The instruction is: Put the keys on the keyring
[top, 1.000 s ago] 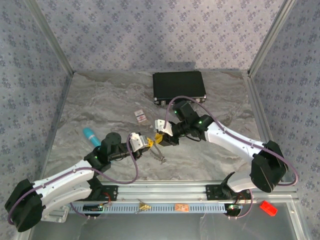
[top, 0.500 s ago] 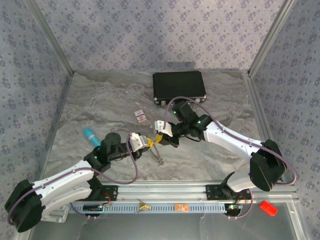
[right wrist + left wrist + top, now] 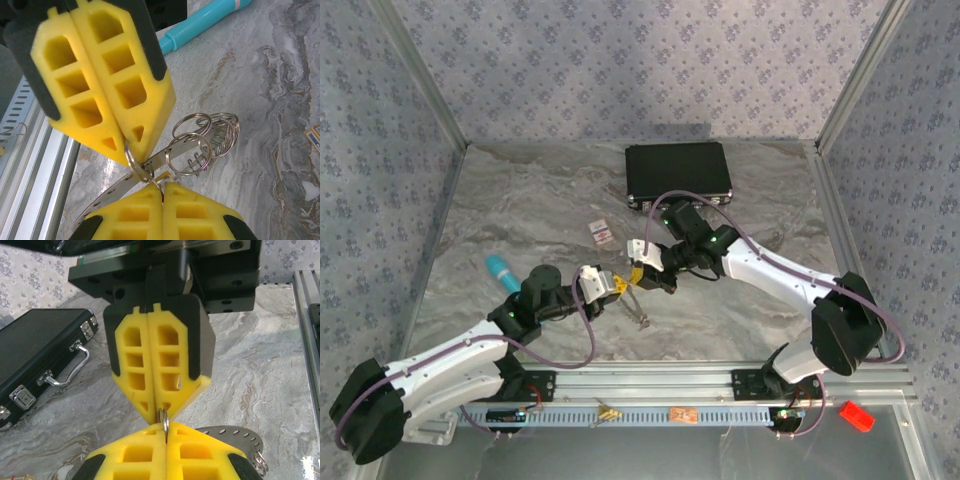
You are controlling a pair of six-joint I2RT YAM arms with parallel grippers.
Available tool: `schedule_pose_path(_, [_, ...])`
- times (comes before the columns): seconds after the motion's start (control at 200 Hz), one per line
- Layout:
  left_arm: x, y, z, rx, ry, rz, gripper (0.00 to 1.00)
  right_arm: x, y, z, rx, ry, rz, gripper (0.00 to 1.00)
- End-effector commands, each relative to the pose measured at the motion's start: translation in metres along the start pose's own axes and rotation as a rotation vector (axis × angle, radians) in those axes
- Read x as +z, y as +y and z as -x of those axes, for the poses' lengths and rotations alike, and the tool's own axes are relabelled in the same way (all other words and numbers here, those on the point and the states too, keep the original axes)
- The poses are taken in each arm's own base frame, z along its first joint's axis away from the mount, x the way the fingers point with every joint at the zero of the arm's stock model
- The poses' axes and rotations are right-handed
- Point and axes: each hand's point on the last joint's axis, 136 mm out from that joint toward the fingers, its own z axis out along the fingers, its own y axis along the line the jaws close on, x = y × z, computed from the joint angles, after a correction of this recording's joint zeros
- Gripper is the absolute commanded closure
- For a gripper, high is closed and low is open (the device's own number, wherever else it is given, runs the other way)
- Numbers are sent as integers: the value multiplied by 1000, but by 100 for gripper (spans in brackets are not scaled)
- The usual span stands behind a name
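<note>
Arms: both reach in from the near edge of the table (image 3: 520, 190) and meet just short of its centre, elbows out, wrists low, fingertips facing each other.
Left gripper (image 3: 616, 287): yellow fingers pressed together, pinching a small wire loop of the keyring (image 3: 640, 312).
Right gripper (image 3: 639, 272): fingers likewise closed, their tips against the left pair, nipping the same loop.
Keyring position: held between the two grippers; its grey perforated band and several wire loops trail from the pinch toward the near edge.
Surface: grey marbled top; a black case (image 3: 678, 172) at the far edge; a red-and-white tag (image 3: 602, 233) and a teal pen (image 3: 502, 270) left of centre.
Room: blue-grey patterned walls (image 3: 620, 60) on three sides; a metal rail (image 3: 650, 378) along the near edge.
</note>
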Motion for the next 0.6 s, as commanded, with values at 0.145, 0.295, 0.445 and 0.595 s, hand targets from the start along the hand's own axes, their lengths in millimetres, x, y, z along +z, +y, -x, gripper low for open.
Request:
schedule_pose_path(0.145, [0, 1, 30, 36, -127, -4, 100, -1, 6, 9, -7, -29, 30, 90])
schedule_pose_path(0.295, [-1, 4, 28, 11, -138, 16, 100, -10, 3, 6, -18, -65, -19, 80])
schedule_pose_path(0.445, [0, 5, 23, -34, -151, 25, 100, -19, 0, 11, -39, -143, -65, 77])
schedule_pose_path(0.595, [1, 7, 22, -52, -166, 39, 100, -26, -3, 18, -58, -202, -108, 76])
